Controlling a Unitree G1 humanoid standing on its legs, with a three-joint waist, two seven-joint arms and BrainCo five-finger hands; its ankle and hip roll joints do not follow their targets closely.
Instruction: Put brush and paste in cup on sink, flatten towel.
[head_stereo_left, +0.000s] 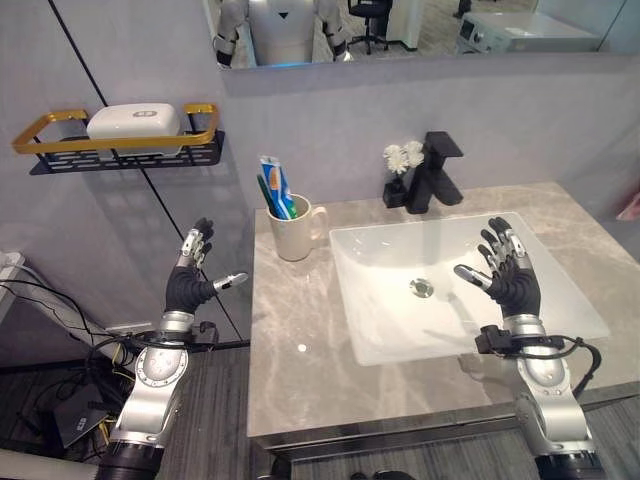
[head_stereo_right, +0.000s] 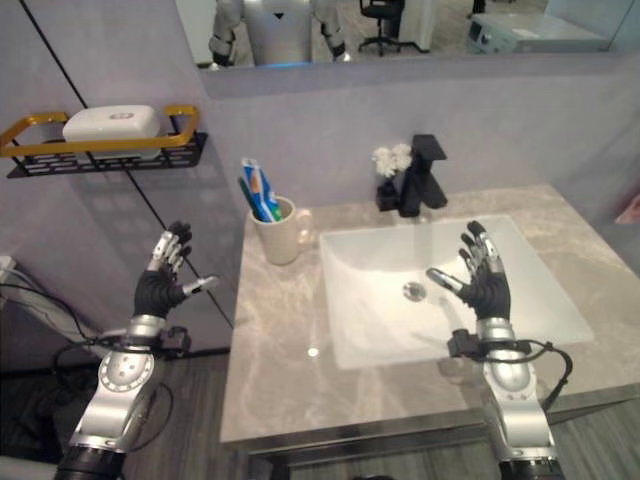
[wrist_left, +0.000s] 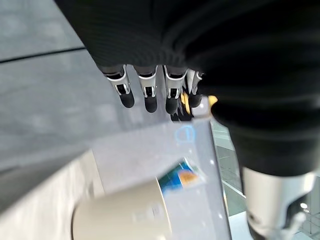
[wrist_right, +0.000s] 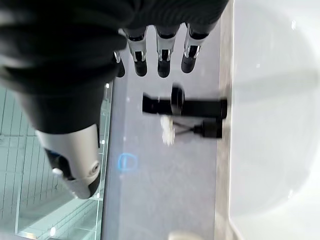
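Already the brush (head_stereo_left: 267, 194) and paste (head_stereo_left: 276, 186) stand in the cup (head_stereo_left: 295, 232) on the counter (head_stereo_left: 300, 330). Both hands, left hand (head_stereo_left: 190, 282) and right hand (head_stereo_left: 510, 272), hover empty with fingers spread, free for the towel.

No text, label or number can be read anywhere

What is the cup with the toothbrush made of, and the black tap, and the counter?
The cream mug looks like glazed ceramic: thick walls, smooth soft sheen. The black angular tap seems matte-coated metal, since it shows almost no shine. The grey-beige veined countertop looks like polished marble or a stone-look surface; a light reflects off it, but real stone cannot be confirmed. Both hands, left and right, hover open.
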